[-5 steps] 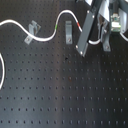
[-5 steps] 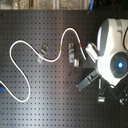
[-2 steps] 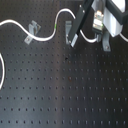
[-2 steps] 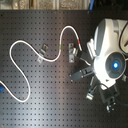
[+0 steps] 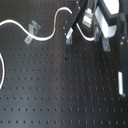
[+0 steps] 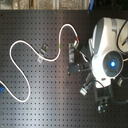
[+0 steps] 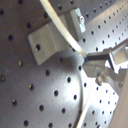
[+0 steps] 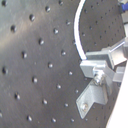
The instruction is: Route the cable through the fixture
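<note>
The white cable (image 5: 47,34) runs from the first exterior view's left through a small metal fixture (image 5: 32,31). It then arches up past its green band (image 5: 53,25) to my gripper (image 5: 81,19). In the second exterior view the cable (image 6: 65,27) loops over to its red band (image 6: 79,38) next to the gripper (image 6: 83,48). The gripper is shut on the cable, close above a second fixture (image 5: 70,36), which also shows in the second exterior view (image 6: 73,59). In the first wrist view the cable (image 7: 60,25) crosses over a metal bracket (image 7: 47,40) into the fingertips. The second wrist view shows the cable (image 8: 76,30) curving into them.
The black perforated board (image 5: 55,90) carries everything. Another fixture (image 5: 106,45) stands to the first exterior view's right of the gripper, and a white upright piece (image 5: 121,82) stands nearer that edge. The cable's far end has a blue tip (image 6: 4,91) at the second exterior view's left edge.
The gripper, with the cable in it, has shifted slightly toward the second fixture. The cable's arch has moved a little with it.
</note>
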You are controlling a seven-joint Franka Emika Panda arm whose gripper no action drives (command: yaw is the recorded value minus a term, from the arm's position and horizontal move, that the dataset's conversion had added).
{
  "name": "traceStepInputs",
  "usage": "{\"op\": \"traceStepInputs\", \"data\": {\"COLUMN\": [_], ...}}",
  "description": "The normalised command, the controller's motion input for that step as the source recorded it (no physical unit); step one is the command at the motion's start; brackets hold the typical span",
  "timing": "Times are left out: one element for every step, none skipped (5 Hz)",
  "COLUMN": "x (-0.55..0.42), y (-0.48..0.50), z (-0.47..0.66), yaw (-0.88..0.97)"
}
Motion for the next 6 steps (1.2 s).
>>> {"op": "traceStepInputs", "data": {"x": [-0.067, -0.058, -0.082, -0.102, -0.134, -0.163], "y": [-0.194, -0.153, -0.150, -0.142, -0.201, -0.303], "z": [-0.01, -0.01, 0.00, 0.00, 0.01, 0.01], "yaw": [0.66, 0.72, 0.71, 0.71, 0.67, 0.62]}}
